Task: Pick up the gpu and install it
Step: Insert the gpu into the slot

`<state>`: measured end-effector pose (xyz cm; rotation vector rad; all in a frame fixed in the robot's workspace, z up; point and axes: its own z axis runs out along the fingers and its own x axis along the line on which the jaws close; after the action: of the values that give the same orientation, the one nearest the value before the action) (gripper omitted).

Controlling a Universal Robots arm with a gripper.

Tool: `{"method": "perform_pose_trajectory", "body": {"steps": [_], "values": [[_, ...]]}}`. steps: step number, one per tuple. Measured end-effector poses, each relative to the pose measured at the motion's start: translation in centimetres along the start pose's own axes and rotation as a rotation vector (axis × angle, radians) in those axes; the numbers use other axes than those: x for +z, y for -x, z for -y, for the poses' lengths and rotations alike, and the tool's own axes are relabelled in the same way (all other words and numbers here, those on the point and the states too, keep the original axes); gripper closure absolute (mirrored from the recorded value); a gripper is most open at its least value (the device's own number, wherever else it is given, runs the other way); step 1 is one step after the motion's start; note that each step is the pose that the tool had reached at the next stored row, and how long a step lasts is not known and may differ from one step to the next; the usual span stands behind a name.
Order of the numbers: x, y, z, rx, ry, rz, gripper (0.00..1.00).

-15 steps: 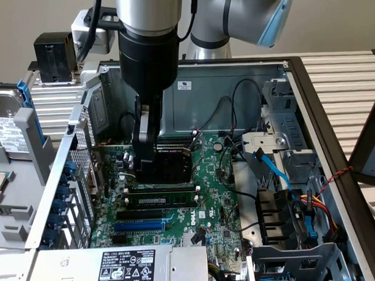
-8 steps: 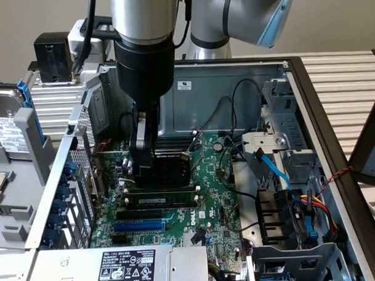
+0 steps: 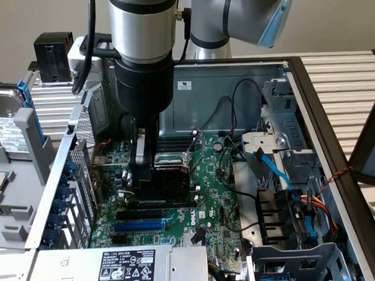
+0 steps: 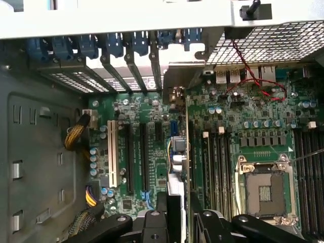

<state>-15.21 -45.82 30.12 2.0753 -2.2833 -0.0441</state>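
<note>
- Grips with the black 2-fingered gripper (image 3: 144, 171) (image 4: 178, 216), jaws pressed onto the 2 faces of the gpu (image 3: 171, 178) (image 4: 177, 152), a small rectangular green circuit card with a black heatsink block on 1 face and a silver metal bracket (image 4: 175, 76) at 1 end.
- Pick-up: judged done, given the card carried in the grip and resting on no other support.
- Sits low inside the open grey metal computer case (image 3: 303, 101), over the large green motherboard (image 3: 218, 186) (image 4: 253, 126), directly above or at the long black expansion slots (image 3: 155, 205) (image 4: 143, 152).
- Cannot tell whether the card's lower edge touches a slot or is seated in it.
- Install: judged under way and not shown finished, with lowering or pressing home possibly left.
- Stands upright on its long edge, seen edge-on as a thin line in the wrist view, heatsink face turned toward the exterior camera.
- Runs lengthwise parallel to the slots, bracket end toward the case's rear wall with its row of blue plastic latches (image 4: 114, 45) (image 3: 68, 173), at the exterior view's left.
</note>
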Motion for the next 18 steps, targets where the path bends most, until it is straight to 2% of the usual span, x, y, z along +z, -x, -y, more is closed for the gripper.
{"method": "perform_pose_trajectory", "body": {"steps": [14,18], "values": [[1.63,-0.4,-0.39,-0.012,0.002,-0.0009,0.73],[1.66,-0.4,-0.57,-0.017,0.0036,0.0028,0.73]]}}
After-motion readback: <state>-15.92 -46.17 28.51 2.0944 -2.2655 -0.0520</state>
